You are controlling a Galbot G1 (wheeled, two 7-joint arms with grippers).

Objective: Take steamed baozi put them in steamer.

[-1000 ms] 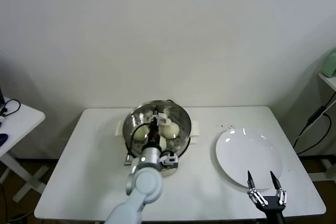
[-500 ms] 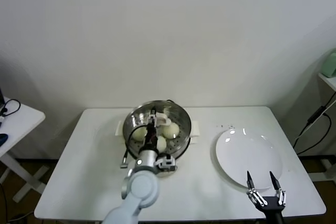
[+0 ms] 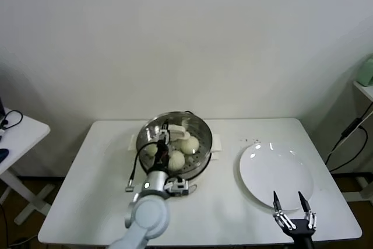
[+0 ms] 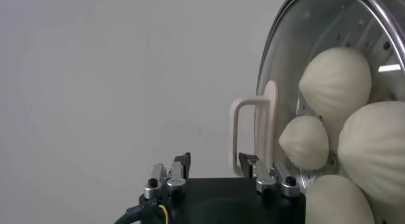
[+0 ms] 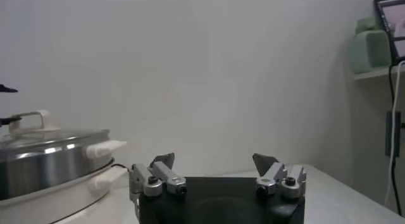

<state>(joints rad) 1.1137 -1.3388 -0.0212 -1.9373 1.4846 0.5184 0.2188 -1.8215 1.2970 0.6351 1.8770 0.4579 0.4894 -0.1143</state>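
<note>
The steamer [image 3: 198,129] stands at the table's back middle, shiny steel with white side handles. Several cream-white steamed baozi lie on its perforated tray, among them one at the front [image 3: 176,159], one on the right [image 3: 189,144] and one on the left [image 3: 151,149]. My left gripper [image 3: 161,140] hovers over the steamer's front-left part. In the left wrist view the left gripper [image 4: 214,161] is open and empty, with baozi [image 4: 335,80] off to one side inside the steamer [image 4: 278,61]. My right gripper [image 3: 288,197] [image 5: 215,161] waits open at the front right.
A flat white plate [image 3: 277,173] lies bare right of the steamer, just ahead of the right gripper. The steamer [image 5: 44,159] also shows in the right wrist view. A white side table [image 3: 17,135] stands at far left, a shelf [image 3: 364,88] at far right.
My left gripper has opened and drawn back toward the front left. The front baozi, partly covered by it before, now lies free on the tray. The right arm has barely moved.
</note>
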